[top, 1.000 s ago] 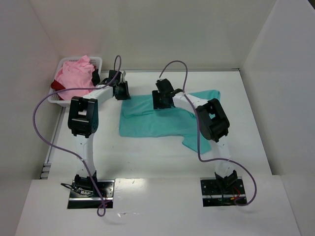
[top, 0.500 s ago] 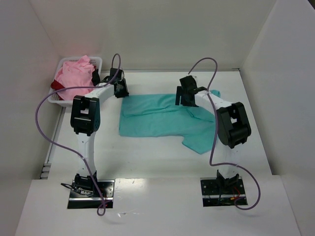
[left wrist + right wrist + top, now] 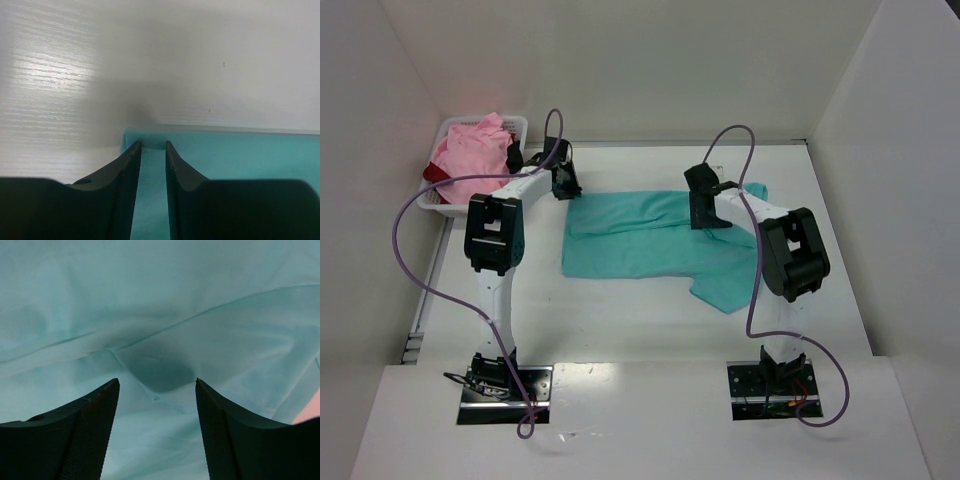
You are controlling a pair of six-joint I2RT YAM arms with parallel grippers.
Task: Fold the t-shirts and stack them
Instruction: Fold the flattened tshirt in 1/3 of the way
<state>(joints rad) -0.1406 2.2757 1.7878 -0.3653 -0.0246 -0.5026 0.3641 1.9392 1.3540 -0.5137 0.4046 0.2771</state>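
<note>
The teal t-shirt [image 3: 640,245] lies spread on the table, its far edge folded over and one sleeve pointing toward the front right. My left gripper [image 3: 566,183] is at the shirt's far-left corner. In the left wrist view its jaws [image 3: 153,144] are nearly together, with teal cloth [image 3: 240,155] filling the narrow gap. My right gripper [image 3: 705,215] is low over the shirt's right part. Its jaws [image 3: 157,381] are open and empty above creased teal cloth [image 3: 150,300]. The pink t-shirt [image 3: 470,155] and a bit of the dark red one [image 3: 433,176] lie in the basket.
The white lattice basket [image 3: 515,124] stands at the far left corner, just left of my left gripper. White walls close in the table at the back and on both sides. Purple cables loop over both arms.
My right gripper has moved from the shirt's middle to its right part. My left gripper has stayed at the far-left corner, shifting only slightly.
</note>
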